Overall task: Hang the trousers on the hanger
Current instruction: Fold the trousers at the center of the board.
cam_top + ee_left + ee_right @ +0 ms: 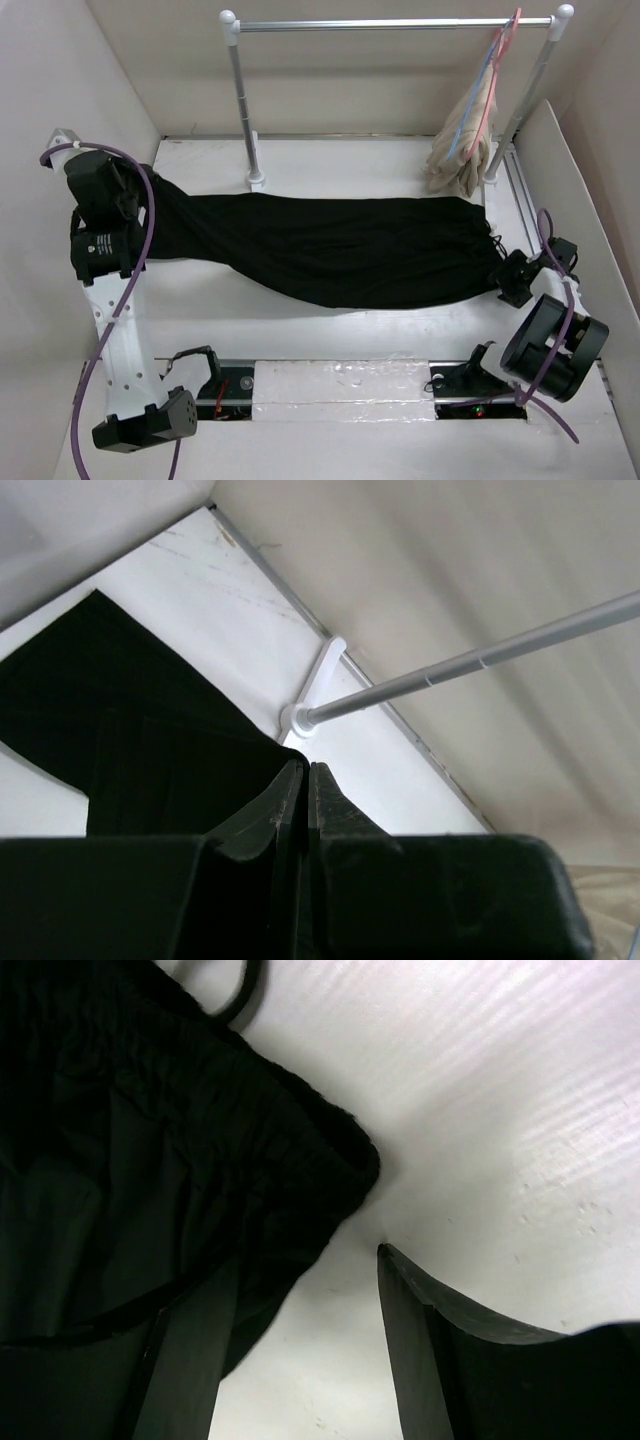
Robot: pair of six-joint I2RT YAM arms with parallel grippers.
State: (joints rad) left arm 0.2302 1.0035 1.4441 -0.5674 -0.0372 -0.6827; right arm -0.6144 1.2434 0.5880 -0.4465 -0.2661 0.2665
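The black trousers (340, 245) stretch across the table, leg ends held up at the left and waistband at the right. My left gripper (137, 196) is at the leg ends. In the left wrist view its jaws (304, 768) are shut, and the trousers' edge (130, 720) rises up to the tips. My right gripper (510, 278) is open at the waistband corner (150, 1130); one finger is over the fabric, the other (400, 1300) over bare table. The light-blue hanger (478, 90) hangs on the rail at the far right, away from both grippers.
A metal rail (390, 24) on two posts stands at the back; its left foot (257, 180) is just behind the trousers. A pink hanger (508, 45) and a beige cloth (460, 150) hang with the blue hanger. White walls close in on both sides.
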